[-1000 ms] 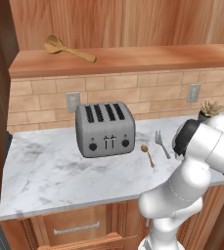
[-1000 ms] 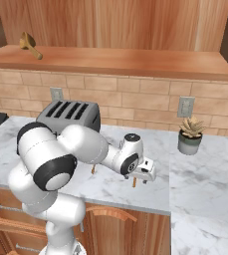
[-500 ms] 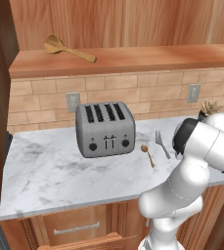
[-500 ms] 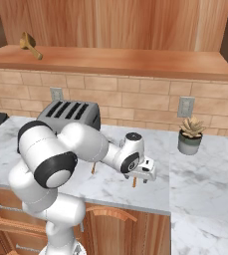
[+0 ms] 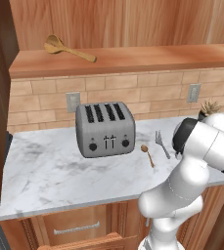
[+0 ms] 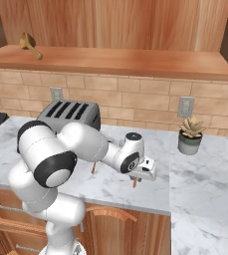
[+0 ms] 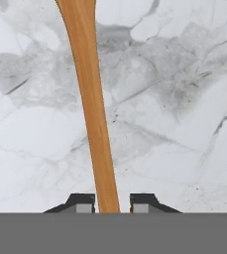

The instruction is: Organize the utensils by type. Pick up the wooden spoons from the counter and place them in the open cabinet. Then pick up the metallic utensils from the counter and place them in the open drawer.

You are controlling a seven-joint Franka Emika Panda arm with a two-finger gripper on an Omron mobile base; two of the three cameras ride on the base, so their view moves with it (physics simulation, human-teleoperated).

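My gripper (image 7: 112, 203) is low over the counter (image 7: 184, 124), open around the handle of a wooden spoon (image 7: 91, 99) that lies on the marble and runs away from the fingers. In the right base view the gripper (image 6: 141, 173) sits near the counter's front edge, with a bit of the wooden spoon (image 6: 134, 182) poking out below it. Another wooden spoon (image 5: 67, 49) rests on the shelf of the open cabinet (image 5: 143, 57). The silver fork (image 5: 161, 143) and the small coppery spoon (image 5: 147, 155) lie right of the toaster. The open drawer's rim (image 5: 96, 241) shows at the bottom edge.
A grey four-slot toaster (image 5: 105, 129) stands mid-counter against the brick backsplash. A small potted plant (image 6: 191, 134) sits at the back right. My white arm (image 6: 80, 144) stretches across the counter in front of the toaster.
The jaws are still open around the wooden spoon's handle. The arm and the other utensils have stayed where they were.
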